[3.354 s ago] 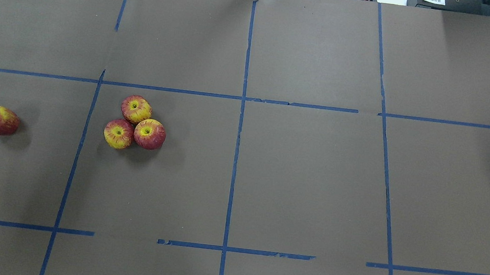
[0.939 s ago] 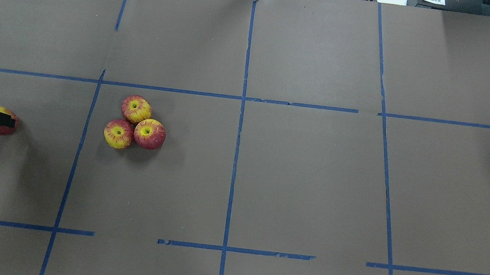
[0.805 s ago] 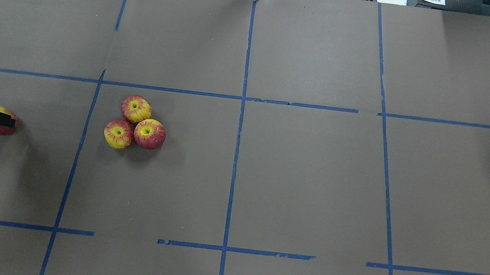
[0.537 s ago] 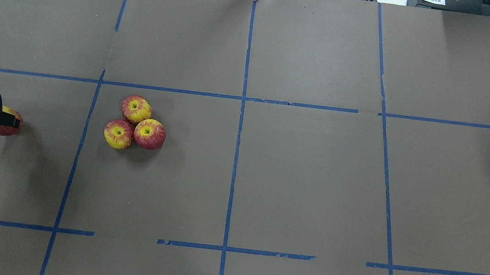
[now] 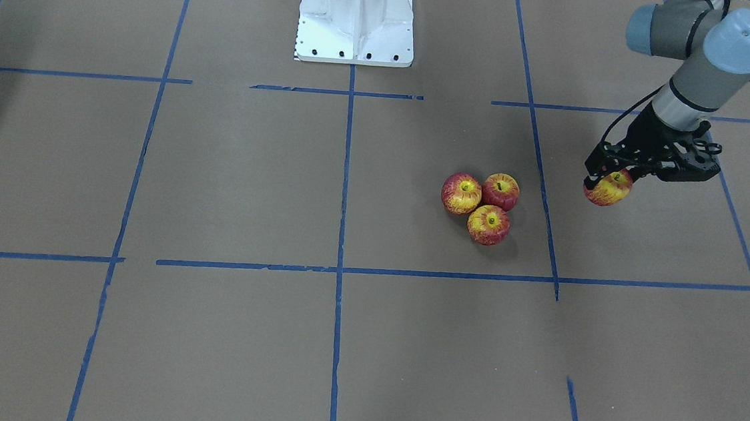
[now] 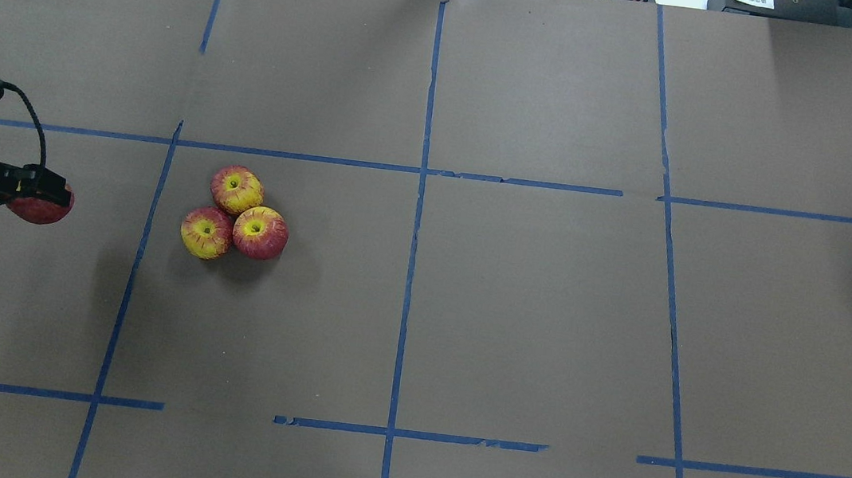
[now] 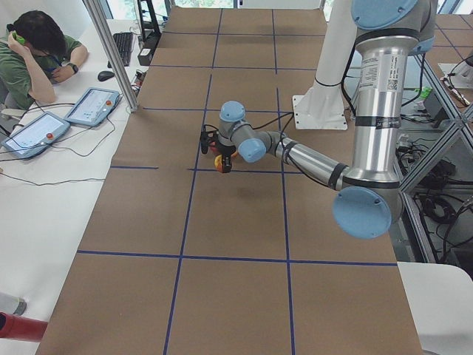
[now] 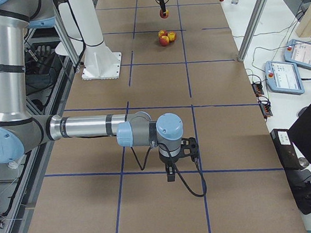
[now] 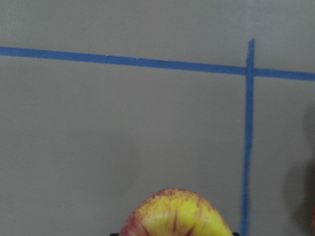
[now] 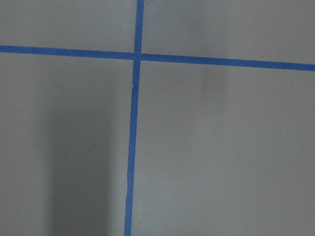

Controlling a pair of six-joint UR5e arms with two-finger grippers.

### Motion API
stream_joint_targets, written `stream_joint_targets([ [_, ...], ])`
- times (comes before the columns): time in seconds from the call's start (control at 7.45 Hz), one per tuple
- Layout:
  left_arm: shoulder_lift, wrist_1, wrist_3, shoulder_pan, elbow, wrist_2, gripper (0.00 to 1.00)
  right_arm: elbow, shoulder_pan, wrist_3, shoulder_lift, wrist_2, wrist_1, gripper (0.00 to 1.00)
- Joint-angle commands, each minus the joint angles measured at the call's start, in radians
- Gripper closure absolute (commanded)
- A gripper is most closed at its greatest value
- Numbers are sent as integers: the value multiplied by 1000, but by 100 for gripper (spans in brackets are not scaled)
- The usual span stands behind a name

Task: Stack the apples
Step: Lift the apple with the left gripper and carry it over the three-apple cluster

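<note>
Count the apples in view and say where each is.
4. Three apples sit touching in a cluster on the table; the fourth apple is held in the left gripper, apart from them. None seems hidden.

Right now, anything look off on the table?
Nothing stands out. Three apples sit touching in a cluster; the left gripper holds the fourth apple off the table. The only flaw is gaps in the blue tape grid.

Left arm [image 5: 690,81] stretched far out to the side, wrist bent down, left gripper [image 5: 608,180] pointing down, fingers tight around one apple [image 5: 609,191] held up in the air, right arm [image 8: 85,126] reaching out low, right gripper [image 8: 172,172] pointing down and empty, whether it is open or closed can't be told.
</note>
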Motion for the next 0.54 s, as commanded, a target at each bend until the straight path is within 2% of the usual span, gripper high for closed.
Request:
stream_joint_targets([
  [0.0,-216,211,-164,73,8,6,89,0,0,0,0,0,0,0],
  [0.13,-249,212,-250,113,12,6,91,0,0,0,0,2,0,0],
  [0.4,-295,197,-327,144,84,55,92,0,0,0,0,0,0,0],
])
